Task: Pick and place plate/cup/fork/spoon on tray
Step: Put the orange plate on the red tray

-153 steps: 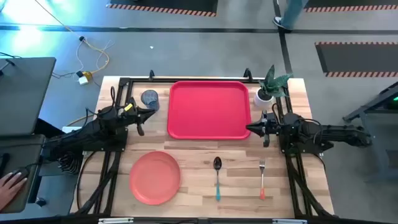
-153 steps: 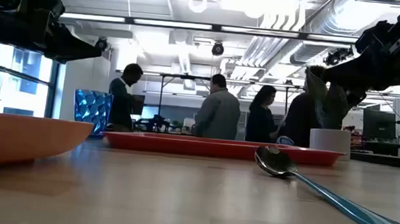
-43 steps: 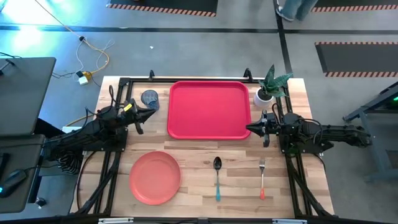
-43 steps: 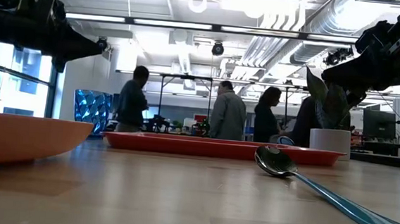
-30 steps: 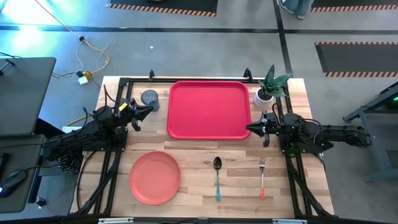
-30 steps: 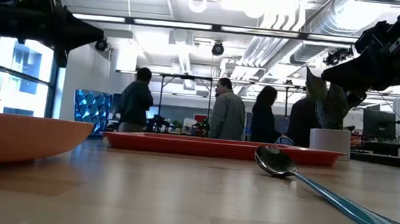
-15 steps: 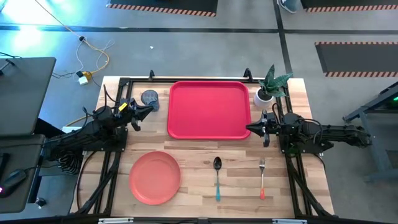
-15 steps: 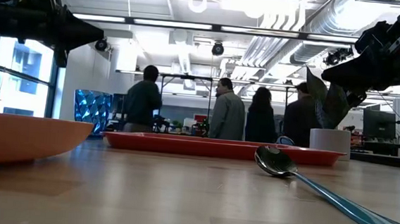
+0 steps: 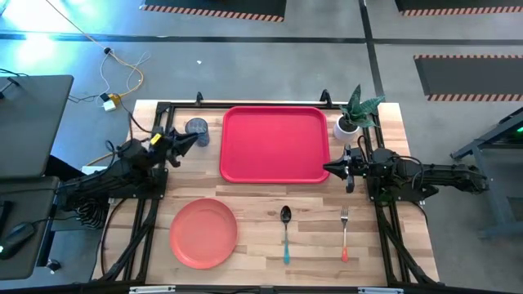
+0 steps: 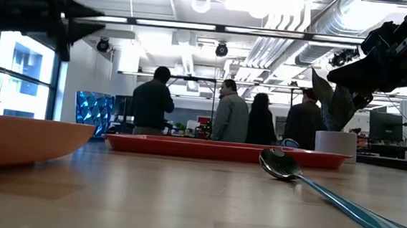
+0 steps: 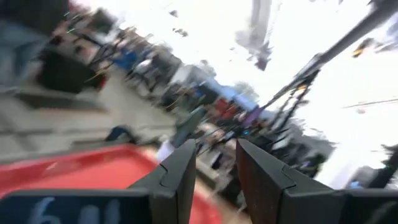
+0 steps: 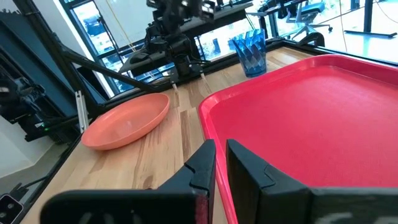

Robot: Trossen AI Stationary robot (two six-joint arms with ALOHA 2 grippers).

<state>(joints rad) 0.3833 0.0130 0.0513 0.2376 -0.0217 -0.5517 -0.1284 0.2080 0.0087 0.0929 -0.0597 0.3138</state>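
The red tray (image 9: 275, 144) lies at the far middle of the table. The blue cup (image 9: 196, 128) stands left of it. The pink plate (image 9: 203, 233) lies at the near left. The teal-handled spoon (image 9: 286, 233) and the orange-handled fork (image 9: 344, 235) lie near the front edge. My left gripper (image 9: 194, 140) hovers just near of the cup, raised and tipped up, with a narrow gap between its fingers (image 11: 186, 168). My right gripper (image 9: 329, 171) is shut and empty at the tray's right rim (image 12: 208, 112).
A white pot with a green plant (image 9: 345, 126) stands at the far right corner, beside the tray. Several people stand in the room beyond the table's far edge. Bare wood lies between the plate and the spoon.
My left gripper has risen and tipped upward, and has shifted a little toward the table's far edge, near the cup. My right arm has kept still. No tableware has moved. The people in the room behind have walked about.
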